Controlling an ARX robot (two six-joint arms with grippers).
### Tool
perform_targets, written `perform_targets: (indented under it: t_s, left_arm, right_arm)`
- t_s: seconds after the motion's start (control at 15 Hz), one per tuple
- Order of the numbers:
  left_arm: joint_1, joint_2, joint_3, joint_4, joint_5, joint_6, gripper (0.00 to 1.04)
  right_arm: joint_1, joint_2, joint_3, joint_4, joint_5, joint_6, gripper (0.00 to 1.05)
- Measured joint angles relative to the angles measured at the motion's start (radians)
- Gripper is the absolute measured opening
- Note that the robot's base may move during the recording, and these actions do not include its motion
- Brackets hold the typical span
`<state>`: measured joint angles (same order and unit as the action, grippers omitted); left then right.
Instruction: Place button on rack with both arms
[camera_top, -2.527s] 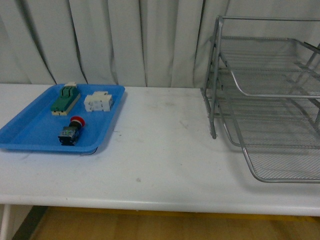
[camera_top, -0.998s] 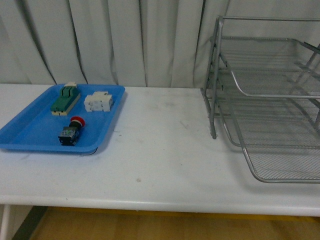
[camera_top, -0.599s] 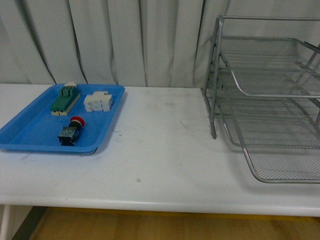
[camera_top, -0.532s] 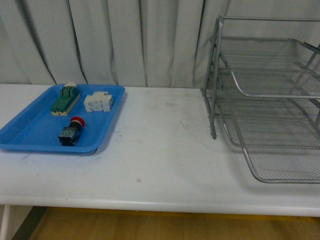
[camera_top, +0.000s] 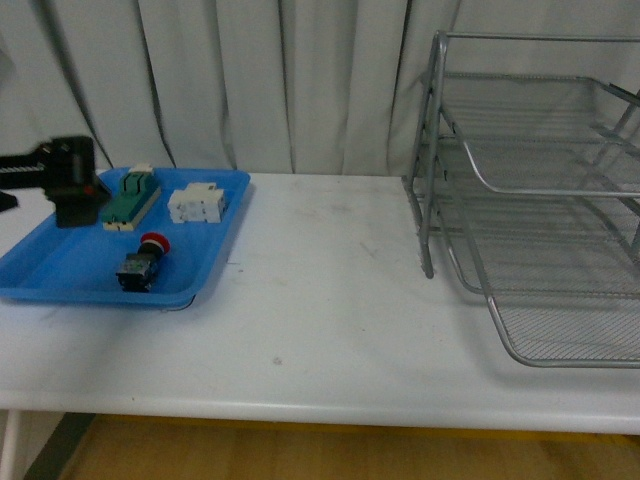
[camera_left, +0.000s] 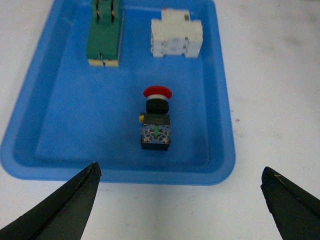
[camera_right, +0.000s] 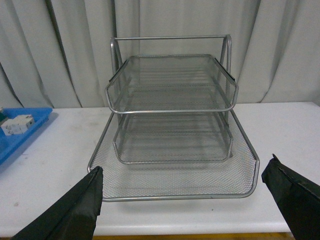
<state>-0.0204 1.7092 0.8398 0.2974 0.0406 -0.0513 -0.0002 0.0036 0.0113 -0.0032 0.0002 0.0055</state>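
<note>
Seemingly the reaching step: left gripper (camera_left: 180, 170), wide open and empty like the right gripper (camera_right: 182, 167), is still moving toward the red-capped black push-button (camera_left: 156, 125) at six o'clock in the blue plastic tray (camera_left: 65, 125); next, descend and pinch.

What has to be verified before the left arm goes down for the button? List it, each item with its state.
1. The button lies on its side in the blue tray, untouched: ok.
2. The left pincer is open, fingers spread wide: ok.
3. In the left wrist view the button sits between the two fingers' lines: ok.
4. The green switch block and the white terminal block lie apart from the button: ok.
5. The right pincer is open and faces the rack: ok.
6. Height of the left pincer above the button: cannot tell.
</note>
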Motion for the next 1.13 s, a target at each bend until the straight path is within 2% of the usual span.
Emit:
perform_targets:
  t_s: [0.2, 0.4, 0.53, 0.67, 0.8, 1.13]
  left_arm:
    - [-0.029, 0.253, 0.282, -0.152, -0.038, 0.076, 0.98]
    - [-0.012, 0.422, 0.478, -0.259, -0.08, 0.119, 0.98]
    - [0.01, 0.493, 0.549, -0.317, -0.097, 0.13, 0.98]
    - [0.027, 0.529, 0.61, -0.377, -0.045, 0.088, 0.98]
    - [0.023, 0.545, 0.633, -0.401, -0.01, 0.074, 0.98]
    - [0.011, 0.631, 0.673, -0.415, -0.02, 0.087, 0.98]
  right_arm:
    - [0.0, 0.0, 0.0, 0.0, 0.0, 0.0, 0.98]
    - [0.0, 0.0, 0.0, 0.0, 0.0, 0.0, 0.98]
    - [0.0, 0.0, 0.0, 0.0, 0.0, 0.0, 0.98]
    - [0.0, 0.0, 0.0, 0.0, 0.0, 0.0, 0.98]
    - [0.0, 0.0, 0.0, 0.0, 0.0, 0.0, 0.98]
    - [0.0, 0.0, 0.0, 0.0, 0.0, 0.0, 0.98]
